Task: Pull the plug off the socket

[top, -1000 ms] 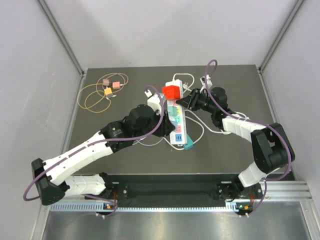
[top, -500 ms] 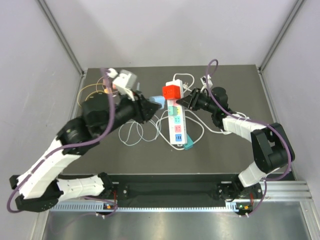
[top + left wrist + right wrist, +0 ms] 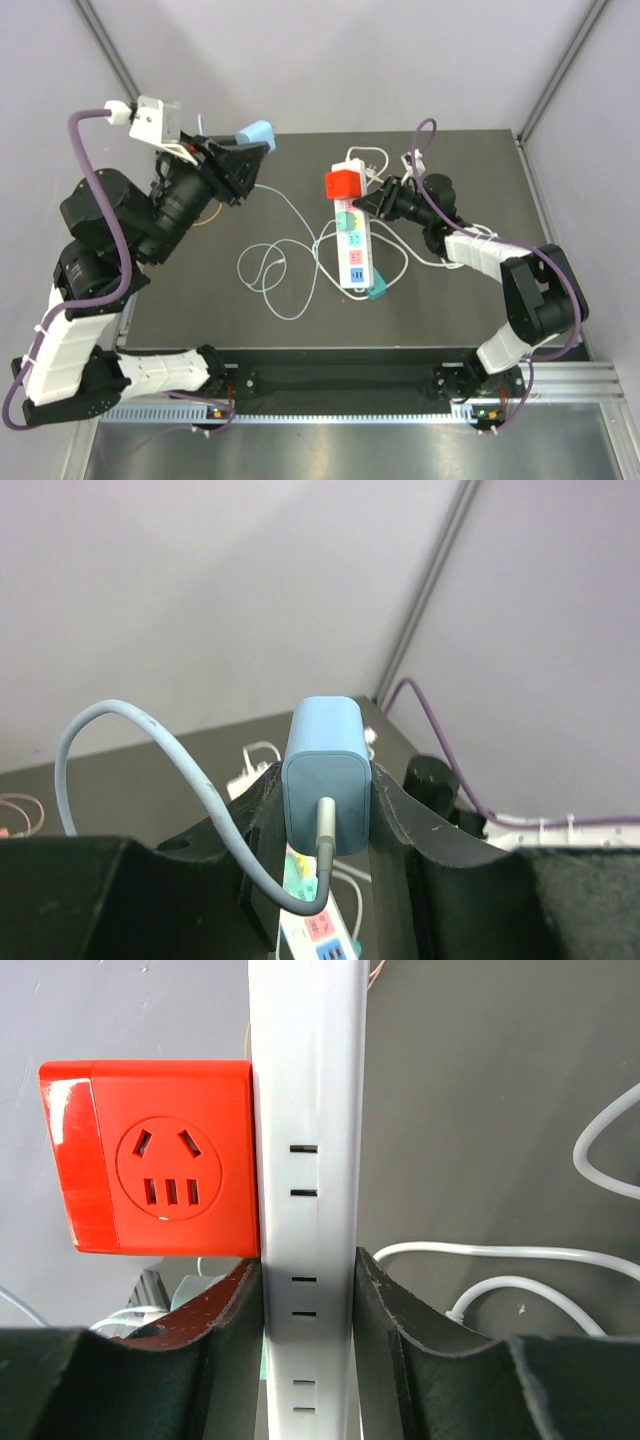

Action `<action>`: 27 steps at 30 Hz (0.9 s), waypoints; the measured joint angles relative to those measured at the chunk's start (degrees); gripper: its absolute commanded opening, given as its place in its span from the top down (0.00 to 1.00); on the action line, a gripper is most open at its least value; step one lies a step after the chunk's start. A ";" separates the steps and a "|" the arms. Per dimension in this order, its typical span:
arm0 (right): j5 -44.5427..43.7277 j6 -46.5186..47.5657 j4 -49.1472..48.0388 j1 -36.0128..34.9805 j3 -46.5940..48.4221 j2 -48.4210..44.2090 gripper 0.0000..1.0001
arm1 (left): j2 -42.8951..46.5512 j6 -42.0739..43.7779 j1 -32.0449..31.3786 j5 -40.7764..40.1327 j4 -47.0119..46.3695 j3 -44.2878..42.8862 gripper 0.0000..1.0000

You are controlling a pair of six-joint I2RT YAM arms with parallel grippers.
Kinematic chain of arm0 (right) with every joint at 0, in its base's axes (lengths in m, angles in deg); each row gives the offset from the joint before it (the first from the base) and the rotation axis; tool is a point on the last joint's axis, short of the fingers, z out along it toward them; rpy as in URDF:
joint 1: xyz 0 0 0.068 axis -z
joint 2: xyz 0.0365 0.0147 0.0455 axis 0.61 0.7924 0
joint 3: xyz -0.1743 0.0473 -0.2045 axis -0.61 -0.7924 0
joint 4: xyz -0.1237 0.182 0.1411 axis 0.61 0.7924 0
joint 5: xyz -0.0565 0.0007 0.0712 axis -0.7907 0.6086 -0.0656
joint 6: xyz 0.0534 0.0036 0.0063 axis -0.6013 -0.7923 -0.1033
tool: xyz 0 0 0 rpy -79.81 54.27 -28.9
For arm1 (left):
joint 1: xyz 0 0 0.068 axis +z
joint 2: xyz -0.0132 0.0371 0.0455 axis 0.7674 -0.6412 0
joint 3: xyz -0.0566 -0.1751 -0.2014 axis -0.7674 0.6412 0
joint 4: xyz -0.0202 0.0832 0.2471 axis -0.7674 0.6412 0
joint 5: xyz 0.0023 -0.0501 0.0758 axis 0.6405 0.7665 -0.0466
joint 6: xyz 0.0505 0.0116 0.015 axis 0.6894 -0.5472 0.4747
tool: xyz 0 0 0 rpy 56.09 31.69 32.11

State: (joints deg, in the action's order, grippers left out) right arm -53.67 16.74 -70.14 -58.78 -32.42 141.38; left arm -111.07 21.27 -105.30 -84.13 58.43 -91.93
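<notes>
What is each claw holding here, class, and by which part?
Left claw: the blue plug, pinched by its two side faces. Right claw: the white power strip, clamped across its thickness beside the red adapter.

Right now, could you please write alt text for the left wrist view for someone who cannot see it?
The left gripper holds a light blue plug between its black fingers, its pale cable looping off to one side. Far below, part of the white power strip is held up above the dark table.
</notes>
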 measured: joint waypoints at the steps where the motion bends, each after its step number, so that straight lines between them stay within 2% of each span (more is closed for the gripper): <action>1: 0.09 -0.02 0.00 0.00 0.00 0.04 1.00 | -0.22 0.92 0.00 -0.96 -1.57 -0.39 1.00; 14: 0.59 -0.48 -0.11 0.00 0.00 0.17 1.00 | 0.72 8.26 0.00 -9.16 -23.85 -1.14 1.00; 27: 0.76 -0.50 -0.44 0.00 0.00 1.03 1.00 | 2.73 7.23 0.00 -9.46 -34.64 -5.68 1.00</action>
State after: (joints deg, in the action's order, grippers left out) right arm -52.90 16.24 -70.58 -58.78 -32.42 142.41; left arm -108.33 28.50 -105.30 -93.59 23.79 -97.61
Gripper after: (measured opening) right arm 0.352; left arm 0.386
